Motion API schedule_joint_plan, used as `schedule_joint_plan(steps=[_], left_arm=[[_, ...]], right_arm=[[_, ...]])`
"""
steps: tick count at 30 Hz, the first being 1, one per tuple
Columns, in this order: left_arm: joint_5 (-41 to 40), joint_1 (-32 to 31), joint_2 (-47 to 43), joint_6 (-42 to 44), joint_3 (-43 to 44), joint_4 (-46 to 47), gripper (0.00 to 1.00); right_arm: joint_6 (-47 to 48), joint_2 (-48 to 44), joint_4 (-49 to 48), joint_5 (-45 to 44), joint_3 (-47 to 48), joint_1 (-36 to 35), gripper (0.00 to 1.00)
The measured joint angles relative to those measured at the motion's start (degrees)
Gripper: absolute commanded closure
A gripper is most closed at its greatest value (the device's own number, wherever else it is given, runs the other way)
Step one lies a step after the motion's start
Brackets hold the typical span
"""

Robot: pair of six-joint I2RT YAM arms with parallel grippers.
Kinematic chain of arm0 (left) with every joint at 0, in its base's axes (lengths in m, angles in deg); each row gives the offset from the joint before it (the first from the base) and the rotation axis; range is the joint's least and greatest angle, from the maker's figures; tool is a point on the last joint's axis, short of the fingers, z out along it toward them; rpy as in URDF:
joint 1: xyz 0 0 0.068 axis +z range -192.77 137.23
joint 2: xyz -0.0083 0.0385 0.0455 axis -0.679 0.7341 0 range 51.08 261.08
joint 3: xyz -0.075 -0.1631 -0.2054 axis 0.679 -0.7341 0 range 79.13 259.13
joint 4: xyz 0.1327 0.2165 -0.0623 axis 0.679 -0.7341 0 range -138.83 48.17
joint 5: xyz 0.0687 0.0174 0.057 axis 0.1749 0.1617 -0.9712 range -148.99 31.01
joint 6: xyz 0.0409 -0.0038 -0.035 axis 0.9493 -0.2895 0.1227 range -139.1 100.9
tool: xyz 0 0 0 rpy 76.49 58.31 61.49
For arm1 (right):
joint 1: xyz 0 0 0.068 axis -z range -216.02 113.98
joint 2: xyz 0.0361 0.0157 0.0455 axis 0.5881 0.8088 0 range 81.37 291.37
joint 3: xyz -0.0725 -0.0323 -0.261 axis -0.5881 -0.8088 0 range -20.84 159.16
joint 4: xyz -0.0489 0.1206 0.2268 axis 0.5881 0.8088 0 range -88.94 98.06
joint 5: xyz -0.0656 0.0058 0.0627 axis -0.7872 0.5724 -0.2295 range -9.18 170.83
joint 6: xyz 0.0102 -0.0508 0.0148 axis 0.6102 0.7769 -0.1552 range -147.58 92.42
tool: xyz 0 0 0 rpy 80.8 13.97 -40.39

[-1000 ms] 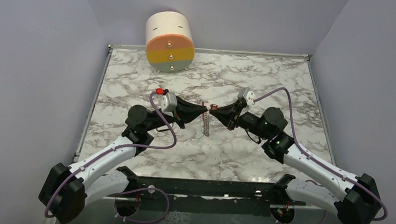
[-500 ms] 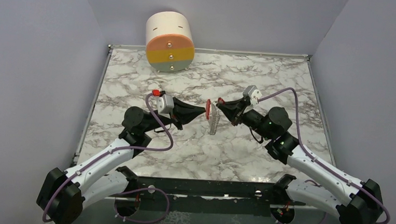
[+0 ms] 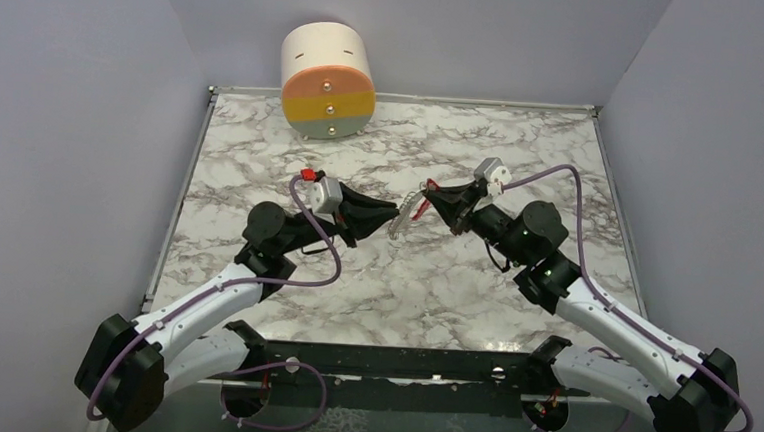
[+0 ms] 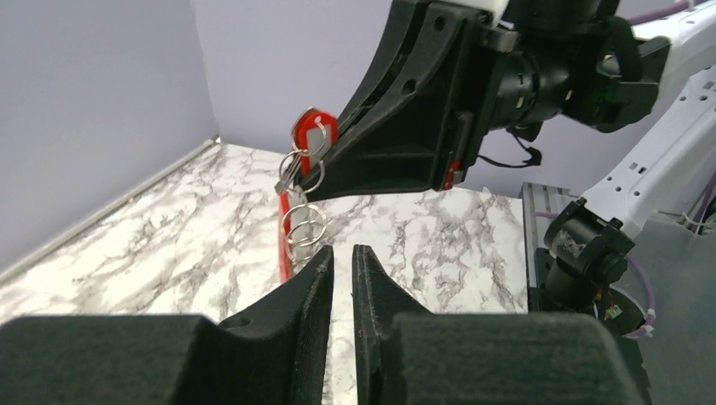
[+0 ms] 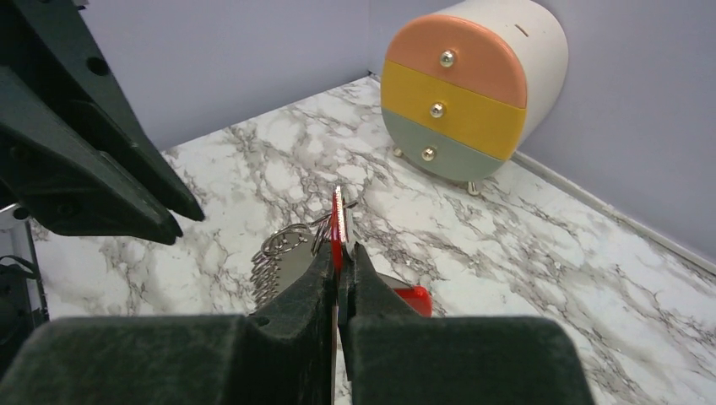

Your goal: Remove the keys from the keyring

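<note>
A: So, which step is this?
B: Mid-separation. Your right gripper point(image 5: 339, 253) is clamped on the red key point(image 5: 338, 221), with the keyring point(image 4: 304, 229) dangling below it, above the bench point(image 3: 523, 135). Your left gripper point(image 4: 342, 257) is barely parted, empty, just beside the keyring.
A: Next?
B: Probably pinch the keyring and work it off; thin wire, so aim carefully. Drawers point(image 3: 328, 80) at the back are closed, contents hidden.

Robotics lab rig — marble-print surface point(image 3: 262, 139) boxed in by plain lilac walls point(image 3: 64, 106), left arm point(image 3: 207, 301) and right arm point(image 3: 607, 315) with purple cables bolted to a black rail point(image 3: 399, 361) at the near edge — pastel drawer chest point(image 3: 328, 82) at the back.
</note>
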Motion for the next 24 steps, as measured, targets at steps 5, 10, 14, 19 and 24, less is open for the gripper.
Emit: schedule_joint_plan(steps=[5, 10, 14, 19, 24], left_arm=[[-2.40, 0.00, 2.08, 0.44, 0.15, -0.15, 0.78], [-5.79, 0.00, 4.22, 2.47, 2.99, -0.46, 0.72], [-10.01, 0.00, 5.57, 4.33, 5.60, 0.07, 0.70], [-11.58, 0.00, 9.77, 5.31, 9.55, 0.83, 0.58], [-9.84, 0.00, 13.29, 5.03, 10.47, 1.46, 0.53]], right_arm=[[0.46, 0.00, 0.85, 0.04, 0.44, 0.00, 0.99], [0.63, 0.00, 2.45, 0.07, 0.44, 0.00, 0.99], [0.63, -0.02, 2.78, 0.09, 0.44, 0.00, 0.99], [0.98, -0.55, 2.80, 0.07, 0.44, 0.00, 0.99], [1.03, -1.33, 2.82, 0.09, 0.44, 0.00, 0.99]])
